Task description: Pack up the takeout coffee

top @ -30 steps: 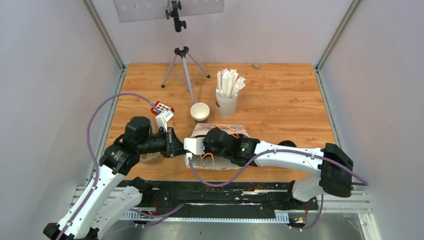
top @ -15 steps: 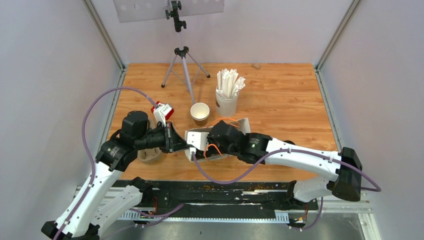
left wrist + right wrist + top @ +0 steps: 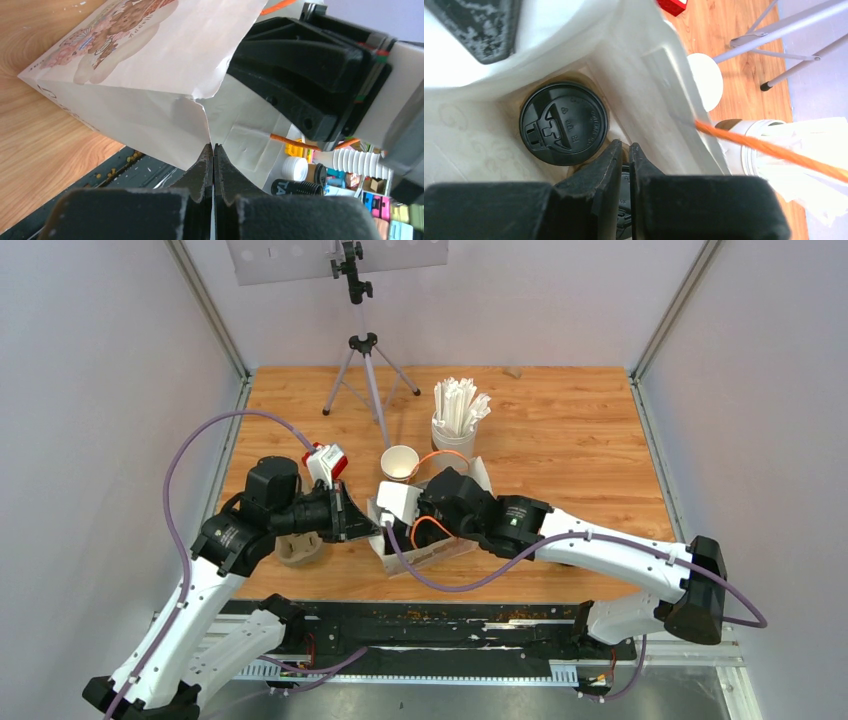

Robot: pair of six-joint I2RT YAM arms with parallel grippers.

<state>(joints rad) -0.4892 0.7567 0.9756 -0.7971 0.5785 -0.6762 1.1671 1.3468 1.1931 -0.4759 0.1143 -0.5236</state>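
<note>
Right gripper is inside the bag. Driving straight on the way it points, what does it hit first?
Probably the black lid showing between the right gripper's jaws, beside the other lidded cup in the paper bag; depth is unclear.

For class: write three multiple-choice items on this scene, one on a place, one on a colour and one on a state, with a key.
1. Where is the lidded cup?
A inside the bag
B beside the bag
C under the bag

2. What colour is its lid?
A white
B black
C red

3. The left gripper is
A wide open
B shut on the bag's edge
C out of view

Key: A, the right wrist view shows bag walls around the cup; B, the lid is plainly black; B, the left wrist view shows it pinching the paper edge.
</note>
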